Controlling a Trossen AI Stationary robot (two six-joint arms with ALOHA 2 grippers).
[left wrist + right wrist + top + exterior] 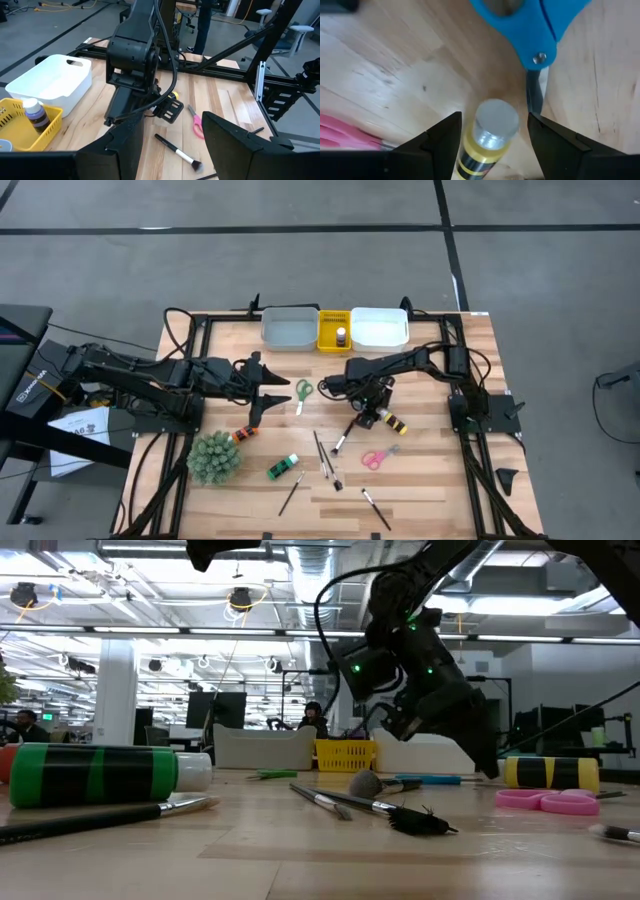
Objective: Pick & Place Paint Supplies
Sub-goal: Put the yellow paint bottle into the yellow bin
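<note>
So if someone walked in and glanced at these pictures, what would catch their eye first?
Probably the right claw, lowered over the table's middle with its open fingers either side of a yellow paint bottle lying on the wood, blue scissors just beyond the bottle's cap. Next, the spiky green plant ball near the table's front left. The left claw hovers open by the green scissors.

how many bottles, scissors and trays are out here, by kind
paint bottles: 4 (orange bottle, green bottle, yellow bottle, purple bottle in yellow tray)
scissors: 3 (green scissors, pink scissors, blue scissors)
trays: 3 (grey tray, yellow tray, white tray)
total: 10
</note>
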